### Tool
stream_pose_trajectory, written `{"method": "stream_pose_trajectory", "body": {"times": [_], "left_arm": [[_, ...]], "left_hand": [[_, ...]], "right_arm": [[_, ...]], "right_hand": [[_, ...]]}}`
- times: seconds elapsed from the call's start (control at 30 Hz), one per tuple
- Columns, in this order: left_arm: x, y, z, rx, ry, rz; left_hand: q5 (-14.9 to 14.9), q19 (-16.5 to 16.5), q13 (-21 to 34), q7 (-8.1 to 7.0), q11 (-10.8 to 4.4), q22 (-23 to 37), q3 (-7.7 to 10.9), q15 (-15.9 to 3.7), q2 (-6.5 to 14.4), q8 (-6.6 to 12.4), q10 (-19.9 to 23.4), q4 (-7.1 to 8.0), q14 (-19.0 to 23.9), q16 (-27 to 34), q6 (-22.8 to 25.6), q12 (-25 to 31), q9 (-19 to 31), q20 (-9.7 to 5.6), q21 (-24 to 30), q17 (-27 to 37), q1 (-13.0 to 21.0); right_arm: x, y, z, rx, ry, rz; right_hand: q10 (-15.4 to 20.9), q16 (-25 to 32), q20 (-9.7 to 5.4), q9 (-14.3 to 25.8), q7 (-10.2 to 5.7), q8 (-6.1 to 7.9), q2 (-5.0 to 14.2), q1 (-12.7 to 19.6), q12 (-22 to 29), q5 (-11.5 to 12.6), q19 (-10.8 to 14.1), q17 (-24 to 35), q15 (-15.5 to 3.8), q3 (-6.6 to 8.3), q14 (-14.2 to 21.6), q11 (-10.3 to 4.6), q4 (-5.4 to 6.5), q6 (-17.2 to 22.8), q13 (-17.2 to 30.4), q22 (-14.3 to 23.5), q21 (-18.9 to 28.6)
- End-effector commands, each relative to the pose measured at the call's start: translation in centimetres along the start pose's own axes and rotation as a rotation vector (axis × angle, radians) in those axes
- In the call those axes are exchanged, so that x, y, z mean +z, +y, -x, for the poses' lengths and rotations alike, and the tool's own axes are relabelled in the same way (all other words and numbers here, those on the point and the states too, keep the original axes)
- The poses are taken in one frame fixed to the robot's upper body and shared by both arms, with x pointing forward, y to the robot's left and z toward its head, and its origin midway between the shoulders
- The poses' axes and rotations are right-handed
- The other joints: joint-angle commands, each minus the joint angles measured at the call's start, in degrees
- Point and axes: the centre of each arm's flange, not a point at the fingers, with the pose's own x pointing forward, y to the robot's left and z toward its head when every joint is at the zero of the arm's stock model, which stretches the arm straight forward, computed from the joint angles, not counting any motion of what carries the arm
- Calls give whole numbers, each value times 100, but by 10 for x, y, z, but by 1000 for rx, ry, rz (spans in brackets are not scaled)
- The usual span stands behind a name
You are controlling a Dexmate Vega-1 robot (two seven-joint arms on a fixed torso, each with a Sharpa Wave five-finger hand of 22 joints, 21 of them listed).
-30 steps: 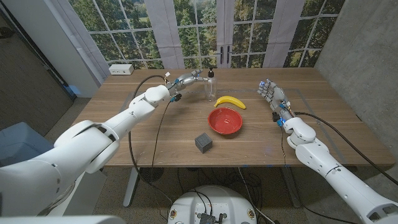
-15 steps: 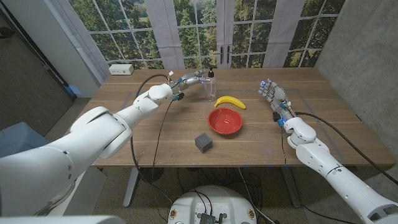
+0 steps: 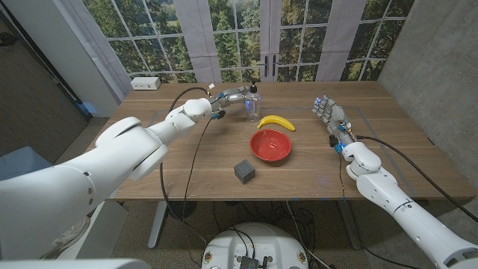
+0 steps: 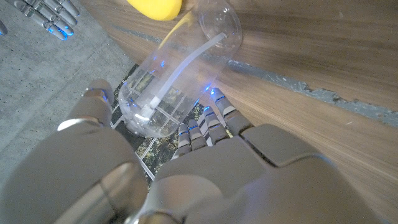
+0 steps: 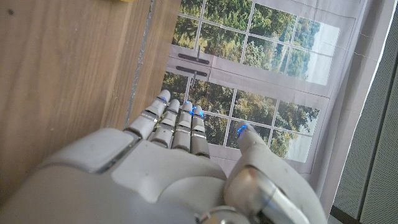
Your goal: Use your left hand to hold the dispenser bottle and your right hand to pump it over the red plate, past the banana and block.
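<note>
One upright dispenser bottle (image 3: 253,104) (pump upward).

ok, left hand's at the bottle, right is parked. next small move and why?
Probably close the left hand firmly on the clear dispenser bottle. The left wrist view shows its fingers beside the bottle's wall, but a full wrap isn't clear. The bottle stands behind the banana, away from the red plate, and the right hand waits open far off, so grasp before carrying.
</note>
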Motion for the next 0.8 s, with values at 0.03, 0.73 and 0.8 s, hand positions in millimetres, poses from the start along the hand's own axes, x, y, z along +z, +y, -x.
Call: {"method": "stream_pose_trajectory", "body": {"times": [0.03, 0.73, 0.8], "left_arm": [[9, -4, -5, -12, -22, -19], [10, -7, 7, 194, -76, -21], [11, -6, 7, 176, -73, -36]], "left_hand": [[-1, 130, 11, -6, -16, 14, 51, -422, 144, 113, 276, 3, 198, -10, 330, 47, 22, 45, 20, 6, 271], [-98, 2161, 218, 295, -66, 384, 481, -1166, 1802, 654, 3558, -72, 3891, 1142, 3170, 747, 155, -401, 1259, 467, 2748], [-103, 2232, 319, 272, -202, 503, 574, -1169, 1817, 837, 4087, -64, 4164, 1237, 3674, 909, 200, -468, 1562, 527, 3093]], "right_arm": [[0, -4, 5, -12, -3, 1], [2, -2, 9, -20, -3, 6], [2, -2, 9, -19, -4, 11]], "right_hand": [[57, -24, 51, 14, 8, 42, -35, -49, 38, 18, 43, 3, 36, 16, 16, -1, -29, 28, 17, 15, 26], [85, -17, 60, 15, 7, 52, -29, -78, 44, 17, 40, -8, 48, 15, 21, 18, -38, 66, 17, 15, 25], [85, -17, 61, 15, 7, 51, -30, -80, 44, 17, 41, -9, 45, 15, 20, 20, -38, 66, 17, 15, 25]]}}
